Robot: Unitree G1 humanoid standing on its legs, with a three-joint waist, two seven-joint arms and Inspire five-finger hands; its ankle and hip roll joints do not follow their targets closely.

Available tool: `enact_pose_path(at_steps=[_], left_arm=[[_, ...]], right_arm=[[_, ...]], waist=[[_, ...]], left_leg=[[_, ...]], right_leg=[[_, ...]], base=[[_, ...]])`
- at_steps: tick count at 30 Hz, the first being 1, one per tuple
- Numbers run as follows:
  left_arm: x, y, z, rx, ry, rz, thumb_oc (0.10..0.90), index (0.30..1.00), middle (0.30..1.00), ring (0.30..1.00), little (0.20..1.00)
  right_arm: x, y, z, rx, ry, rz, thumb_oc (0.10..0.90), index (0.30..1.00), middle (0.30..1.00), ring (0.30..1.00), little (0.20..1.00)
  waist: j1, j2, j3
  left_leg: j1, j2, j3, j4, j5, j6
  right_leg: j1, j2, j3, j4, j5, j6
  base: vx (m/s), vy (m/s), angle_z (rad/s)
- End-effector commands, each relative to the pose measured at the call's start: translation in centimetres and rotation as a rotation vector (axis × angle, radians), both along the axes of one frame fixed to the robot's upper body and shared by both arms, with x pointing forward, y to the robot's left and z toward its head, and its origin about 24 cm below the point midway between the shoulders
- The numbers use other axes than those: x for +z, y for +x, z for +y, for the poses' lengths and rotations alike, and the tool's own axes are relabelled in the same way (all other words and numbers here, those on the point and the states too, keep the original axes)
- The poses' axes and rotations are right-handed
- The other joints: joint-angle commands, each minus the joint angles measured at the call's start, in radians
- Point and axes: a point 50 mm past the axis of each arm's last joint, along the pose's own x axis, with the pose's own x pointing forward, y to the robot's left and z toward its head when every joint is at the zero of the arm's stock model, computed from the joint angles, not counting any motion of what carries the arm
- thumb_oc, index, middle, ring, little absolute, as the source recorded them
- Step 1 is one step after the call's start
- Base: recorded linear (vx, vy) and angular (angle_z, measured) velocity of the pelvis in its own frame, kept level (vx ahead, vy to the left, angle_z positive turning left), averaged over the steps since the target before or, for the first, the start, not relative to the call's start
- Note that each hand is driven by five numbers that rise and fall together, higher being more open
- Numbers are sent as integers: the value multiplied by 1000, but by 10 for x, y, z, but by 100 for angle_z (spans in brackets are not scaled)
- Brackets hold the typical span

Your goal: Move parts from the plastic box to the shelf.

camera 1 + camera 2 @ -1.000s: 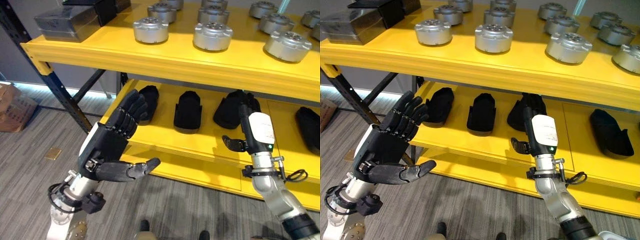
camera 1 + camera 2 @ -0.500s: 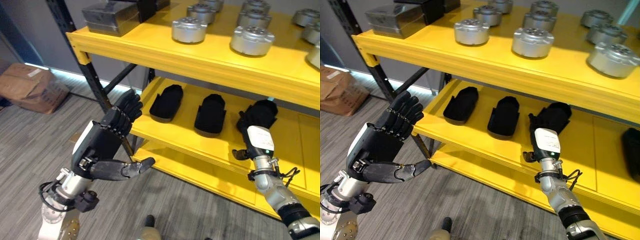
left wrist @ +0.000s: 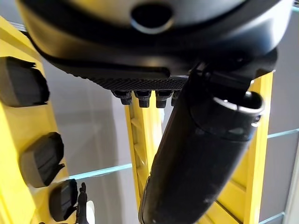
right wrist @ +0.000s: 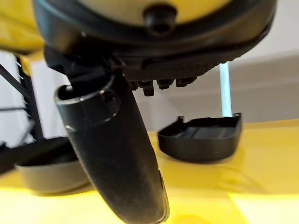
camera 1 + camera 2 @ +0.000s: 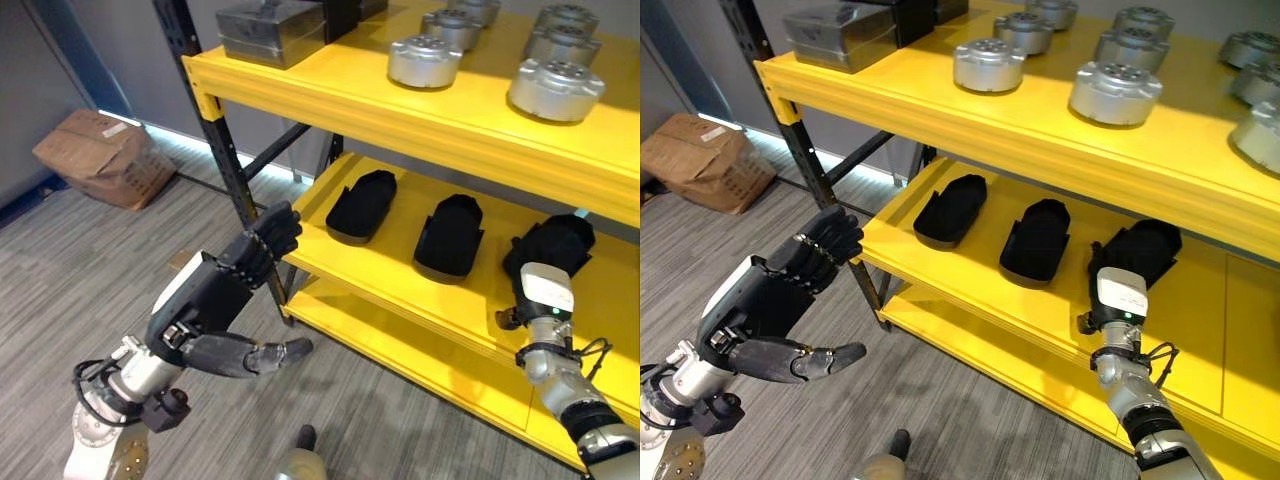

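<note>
Both hands have moved over the last second while the head camera swung, so the yellow shelf (image 5: 330,100) now sits toward 1 o'clock and a brown cardboard box (image 5: 105,158) has come into sight on the grey floor at 10 o'clock.

The left hand (image 5: 205,300) hangs in open air at 7 o'clock, in front of the shelf's dark corner post (image 5: 215,140), with its fingers (image 5: 270,235) stretched straight toward the shelf and its thumb spread out sideways. It holds nothing.

The right hand (image 5: 545,290) is at 4 o'clock, raised at the front edge of the lower shelf board, its white back turned toward the camera. Its fingertips overlap a black part (image 5: 555,245) lying on that board; whether they touch it cannot be told. In the right wrist view the fingers are straight and the thumb stands apart, with nothing between them.

Two more black parts (image 5: 362,205) (image 5: 450,235) lie side by side on the lower board, toward 12 o'clock from centre. On the top board, at 12 to 1 o'clock, stand several round silver metal parts (image 5: 425,62), with a grey metal block (image 5: 268,30) at the shelf's left end.
</note>
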Motion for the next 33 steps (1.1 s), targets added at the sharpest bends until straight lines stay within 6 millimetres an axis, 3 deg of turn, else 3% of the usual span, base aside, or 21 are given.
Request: enact_pose_path(at_steps=[1,4,12,25,33], left_arm=[[34,5,-3,-70,-44,-175,900,1000,1000,1000,1000],[38,8,-5,-80,-38,-184,900,1000,1000,1000,1000],[48,14,-11,-114,-11,-217,900,1000,1000,1000,1000],[57,20,-11,-118,37,-254,900,1000,1000,1000,1000],[61,23,-8,-121,55,-278,900,1000,1000,1000,1000]], right_arm=[[88,33,-15,-29,-160,-321,900,1000,1000,1000,1000],[96,32,-30,-99,-206,-318,900,1000,1000,1000,1000],[126,40,-38,-135,-208,-380,900,1000,1000,1000,1000],[152,41,-60,-275,-234,-395,900,1000,1000,1000,1000],[166,43,-68,-346,-188,-396,900,1000,1000,1000,1000]], waist=[[15,1,2],[20,10,25],[36,18,84],[50,28,152],[56,39,197]], left_leg=[[-57,-19,-78,79,-86,50],[-77,-21,-85,84,-82,50],[-128,-28,-106,100,-73,48],[-189,-27,-122,124,-57,40],[-240,-24,-131,160,-49,39]], right_leg=[[-100,3,-1,231,-165,-67],[-116,7,-3,243,-171,-70],[-152,17,-11,279,-189,-79],[-204,38,-13,341,-218,-97],[-265,43,-7,453,-260,-114]], base=[[-26,-60,8],[-61,-70,16],[-58,-91,1],[-29,-81,2],[-29,-75,1]])
